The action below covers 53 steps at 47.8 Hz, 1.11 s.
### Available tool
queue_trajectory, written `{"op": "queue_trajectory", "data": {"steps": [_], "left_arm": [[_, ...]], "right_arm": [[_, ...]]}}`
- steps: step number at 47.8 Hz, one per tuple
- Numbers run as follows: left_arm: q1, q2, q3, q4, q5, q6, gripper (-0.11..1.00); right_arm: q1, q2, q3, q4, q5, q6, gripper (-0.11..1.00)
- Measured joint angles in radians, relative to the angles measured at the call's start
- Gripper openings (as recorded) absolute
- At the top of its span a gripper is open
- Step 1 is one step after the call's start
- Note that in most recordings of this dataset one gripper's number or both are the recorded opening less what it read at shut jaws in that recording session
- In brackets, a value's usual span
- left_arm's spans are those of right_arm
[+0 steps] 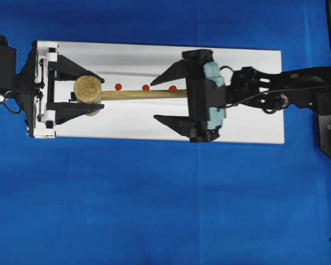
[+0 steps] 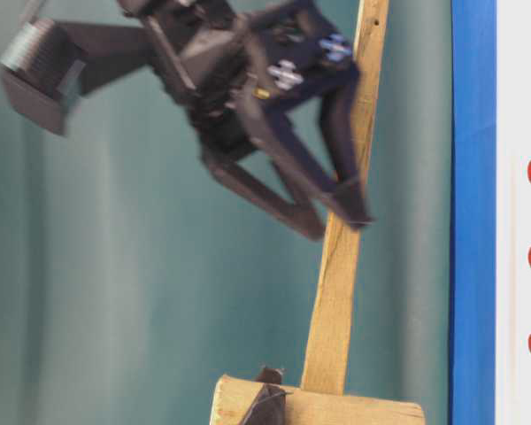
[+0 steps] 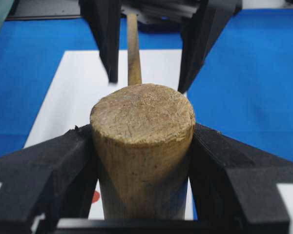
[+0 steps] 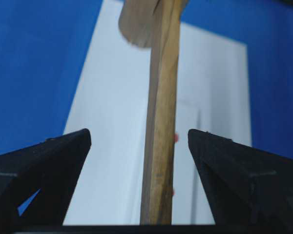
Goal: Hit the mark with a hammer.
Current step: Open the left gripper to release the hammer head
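The hammer (image 1: 88, 89) is a light wooden mallet held above the white board (image 1: 248, 77), with its handle (image 1: 146, 94) pointing right. My left gripper (image 1: 102, 92) is shut on the head (image 3: 142, 141), with a finger (image 3: 49, 165) pressed on each side. My right gripper (image 1: 157, 100) is open, and its fingers straddle the handle end without touching it (image 4: 161, 146). Three red marks (image 1: 145, 87) lie in a row on the board just beyond the handle. One mark (image 3: 94, 196) shows beside the head. In the table-level view the right gripper (image 2: 338, 224) is beside the handle (image 2: 341, 266).
The white board sits on a blue cloth (image 1: 154, 210). The right arm (image 1: 287, 91) reaches in over the board's right end. The left arm's base (image 1: 3, 66) is off the board's left end.
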State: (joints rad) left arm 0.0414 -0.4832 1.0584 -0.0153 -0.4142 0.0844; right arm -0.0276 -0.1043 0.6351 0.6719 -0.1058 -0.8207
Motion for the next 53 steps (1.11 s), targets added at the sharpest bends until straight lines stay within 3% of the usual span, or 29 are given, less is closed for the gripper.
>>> {"op": "queue_trajectory", "data": {"steps": [18,22,31,35,53], "left_arm": [[-0.006,-0.011,0.000,0.000,0.000,0.002,0.46],[-0.009,-0.011,0.000,0.000,0.000,0.002,0.46],[-0.012,-0.011,0.000,0.000,0.000,0.002,0.46],[-0.014,-0.011,0.000,0.000,-0.002,0.005,0.46],[-0.017,-0.012,0.000,0.003,-0.002,0.009,0.46]], "right_arm": [[-0.006,0.048,-0.014,0.035,0.000,0.000,0.89],[-0.006,0.048,-0.017,0.035,-0.003,0.000,0.72],[-0.006,0.048,-0.018,0.035,-0.037,0.000,0.18],[-0.003,0.048,-0.018,0.035,-0.048,0.003,0.04],[-0.003,0.048,-0.018,0.040,-0.052,0.006,0.03]]}}
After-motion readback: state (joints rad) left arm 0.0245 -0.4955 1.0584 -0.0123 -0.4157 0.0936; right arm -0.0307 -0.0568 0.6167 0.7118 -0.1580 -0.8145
